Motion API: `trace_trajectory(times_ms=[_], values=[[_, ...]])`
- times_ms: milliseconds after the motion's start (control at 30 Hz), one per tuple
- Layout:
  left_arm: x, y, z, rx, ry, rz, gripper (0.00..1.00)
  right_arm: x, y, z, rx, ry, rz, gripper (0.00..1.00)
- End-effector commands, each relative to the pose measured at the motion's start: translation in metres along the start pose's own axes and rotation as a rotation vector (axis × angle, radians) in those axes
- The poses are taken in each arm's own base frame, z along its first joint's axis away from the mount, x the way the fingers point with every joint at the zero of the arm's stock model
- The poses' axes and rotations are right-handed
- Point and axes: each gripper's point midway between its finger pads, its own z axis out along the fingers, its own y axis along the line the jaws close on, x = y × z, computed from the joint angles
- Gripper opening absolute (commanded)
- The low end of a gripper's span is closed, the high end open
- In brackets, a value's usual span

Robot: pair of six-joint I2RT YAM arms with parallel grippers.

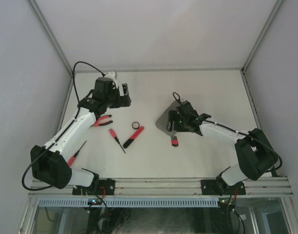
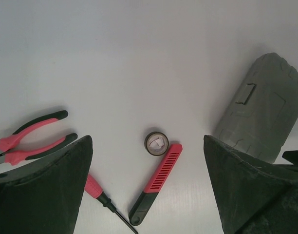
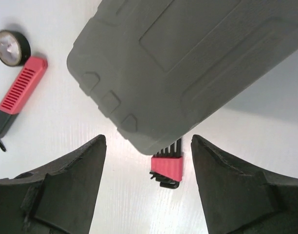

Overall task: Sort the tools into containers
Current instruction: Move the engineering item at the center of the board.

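Observation:
The grey tool case [image 1: 164, 119] lies shut at centre right; it also shows in the right wrist view [image 3: 188, 63] and the left wrist view [image 2: 261, 114]. The hex key set [image 1: 174, 141] lies at its near edge, its key tips hidden under the case [image 3: 167, 165]. My right gripper [image 1: 177, 127] is open and empty above the hex key set [image 3: 146, 190]. The pliers [image 1: 102, 120], a short screwdriver [image 1: 116, 140], the black ring [image 1: 136, 126] and the longer red-black tool [image 1: 133, 137] lie mid-table. My left gripper [image 1: 121, 95] is open and empty, raised behind them [image 2: 148, 195].
A thin red-handled screwdriver [image 1: 77, 153] lies near the left arm's base. In the left wrist view the pliers [image 2: 32, 139], ring [image 2: 156, 143], long tool [image 2: 156, 183] and short screwdriver [image 2: 102, 197] show. White walls enclose the table on three sides.

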Motion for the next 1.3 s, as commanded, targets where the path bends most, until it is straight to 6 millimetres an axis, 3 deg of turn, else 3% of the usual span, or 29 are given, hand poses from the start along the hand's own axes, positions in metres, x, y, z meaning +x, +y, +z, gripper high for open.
trace_trajectory(times_ms=[0, 400, 1267], values=[[-0.026, 0.005, -0.014, -0.005, -0.099, -0.003, 0.98, 0.003, 0.001, -0.002, 0.095, -0.047, -0.011, 0.7], [-0.034, 0.014, -0.026, -0.004, -0.141, -0.036, 0.98, 0.036, -0.007, 0.006, 0.182, 0.044, -0.054, 0.69], [-0.035, 0.021, -0.026, -0.017, -0.132, -0.059, 0.98, 0.092, 0.008, 0.013, 0.164, 0.245, -0.165, 0.49]])
